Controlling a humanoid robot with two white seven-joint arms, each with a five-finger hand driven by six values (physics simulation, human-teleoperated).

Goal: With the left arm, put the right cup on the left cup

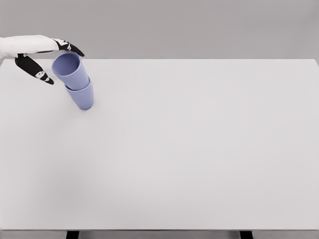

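- Head view: you had the left hand (42,57) in the upper left of the frame, its white forearm coming in from the left edge just above the table's far edge.
- The fingers (70,47) were spread rather than curled. One dark-tipped finger reached out to the right over the rim of the upper cup, and the thumb (35,69) pointed down and to the right, below and left of that rim.
- The upper cup (71,70), blue-violet, sat nested in the lower cup (82,97) of the same colour, and the pair leaned, with the open mouth turned up and to the left, towards the hand.
- The upper cup's rim lay between the outstretched finger and the thumb. The top finger looked to be just at the rim; whether it touched, you could not tell from this view. The thumb stood apart from the cup wall, with bare table showing between them.
- So the hand looked open around the mouth of the cup, not clamped on it.
- The stacked cups stood in the upper left part of the white table (199,149), near its far edge, and the lower cup's base pointed down and to the right.
- Your right arm did not show in this view.
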